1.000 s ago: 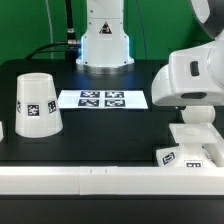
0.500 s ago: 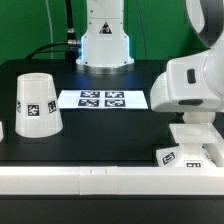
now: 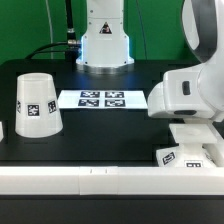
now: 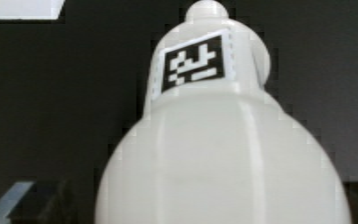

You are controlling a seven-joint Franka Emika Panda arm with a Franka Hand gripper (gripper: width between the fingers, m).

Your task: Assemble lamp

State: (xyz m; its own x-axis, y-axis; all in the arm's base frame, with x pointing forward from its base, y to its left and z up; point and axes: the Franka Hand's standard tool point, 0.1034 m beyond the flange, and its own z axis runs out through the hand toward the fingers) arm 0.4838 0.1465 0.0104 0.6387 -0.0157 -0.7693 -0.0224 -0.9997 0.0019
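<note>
The white bulb (image 4: 202, 150) fills the wrist view, its round head close to the camera and its narrow tagged end pointing away. My gripper (image 4: 194, 205) sits around the head and is open; a dark finger shows on each side. In the exterior view the arm's white hand (image 3: 190, 95) hangs at the right, above the flat square base (image 3: 185, 156) by the table's front edge; the bulb is hidden behind it. The tapered shade (image 3: 36, 103) stands mouth down at the exterior view's left, far from the gripper.
The marker board (image 3: 102, 99) lies flat in the middle of the black table. The robot's pedestal (image 3: 105, 45) stands behind it. A white rail (image 3: 80, 180) runs along the table's front edge. A small white piece (image 3: 3, 130) shows at the left edge.
The arm's hand has moved down toward the base at the exterior view's right. The shade and the base have not moved.
</note>
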